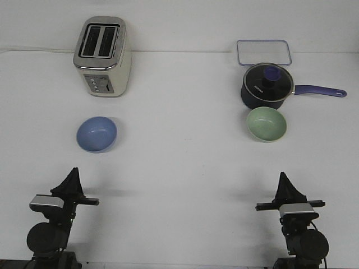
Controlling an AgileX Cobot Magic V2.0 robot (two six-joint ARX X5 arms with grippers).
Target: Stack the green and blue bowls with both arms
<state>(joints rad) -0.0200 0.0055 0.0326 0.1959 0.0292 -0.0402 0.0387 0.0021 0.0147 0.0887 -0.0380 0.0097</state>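
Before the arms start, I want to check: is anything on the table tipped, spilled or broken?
Nothing stands out. The blue bowl and green bowl sit upright and empty; the toaster and lidded saucepan stand straight.

Bare surface [185,168] lies between each pincer and its bowl; the blue bowl [97,134] stands apart from the toaster [102,56]. The saucepan [266,86] crowds just behind the green bowl [267,124]; its front and sides are free.

Periwinkle-blue bowl [97,134]; pale sage-green bowl [267,124]; cream and silver toaster [103,56]; dark navy saucepan [265,87] with purple handle and knob; clear container [263,52] with bluish rim; white desk [179,162]; black arms with silver-grey blocks.
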